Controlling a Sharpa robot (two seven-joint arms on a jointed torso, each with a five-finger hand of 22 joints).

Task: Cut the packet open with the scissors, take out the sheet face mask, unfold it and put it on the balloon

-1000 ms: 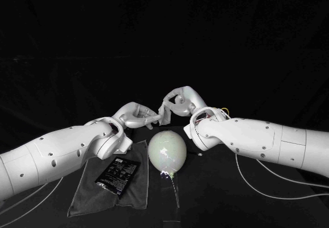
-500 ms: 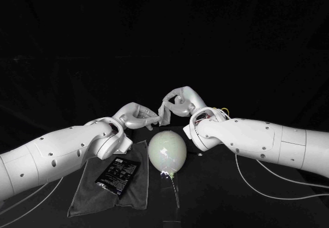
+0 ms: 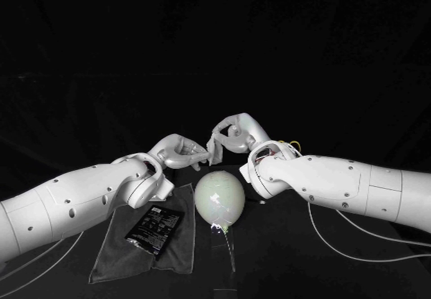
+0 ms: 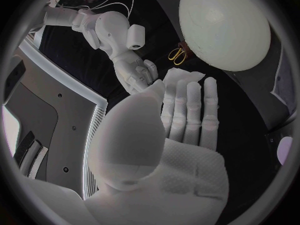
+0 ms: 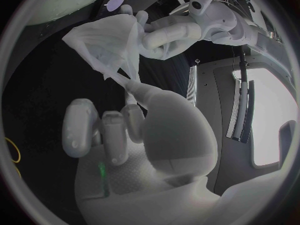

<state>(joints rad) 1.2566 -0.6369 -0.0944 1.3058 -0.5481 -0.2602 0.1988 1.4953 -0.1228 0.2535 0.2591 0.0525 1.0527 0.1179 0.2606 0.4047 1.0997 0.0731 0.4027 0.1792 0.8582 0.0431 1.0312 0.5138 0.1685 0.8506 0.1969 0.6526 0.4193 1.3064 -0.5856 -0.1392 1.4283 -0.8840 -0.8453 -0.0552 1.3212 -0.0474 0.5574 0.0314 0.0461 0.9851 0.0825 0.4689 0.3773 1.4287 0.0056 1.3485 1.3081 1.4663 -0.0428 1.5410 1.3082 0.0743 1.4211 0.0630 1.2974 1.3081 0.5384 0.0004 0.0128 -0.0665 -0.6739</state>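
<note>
**Mask held in the right hand, beyond the balloon**

We see the crumpled sheet mask (image 3: pixel 215 148) held above the black desk (image 3: pixel 296 261), at 12 o'clock from the balloon (image 3: pixel 219 197). The right hand (image 3: pixel 235 136) pinches it in its fingers (image 5: pixel 132 119). The left hand (image 3: pixel 182 152) is still part open at the other edge, though folds hide any contact. The balloon's long axis runs 12 to 6, knot toward 6. At its 8 o'clock the black packet (image 3: pixel 154 228) lies on a grey cloth (image 3: pixel 126 255); its white print is too small to read.

— Where are the arms?
— The left arm (image 3: pixel 72 202) and right arm (image 3: pixel 350 184) reach in from either side, wrists raised, hands close together.
— And the hands?
— The left hand (image 3: pixel 180 152) is part open at one edge of the mask (image 3: pixel 213 148); the right hand (image 3: pixel 235 136) pinches its other edge.
</note>
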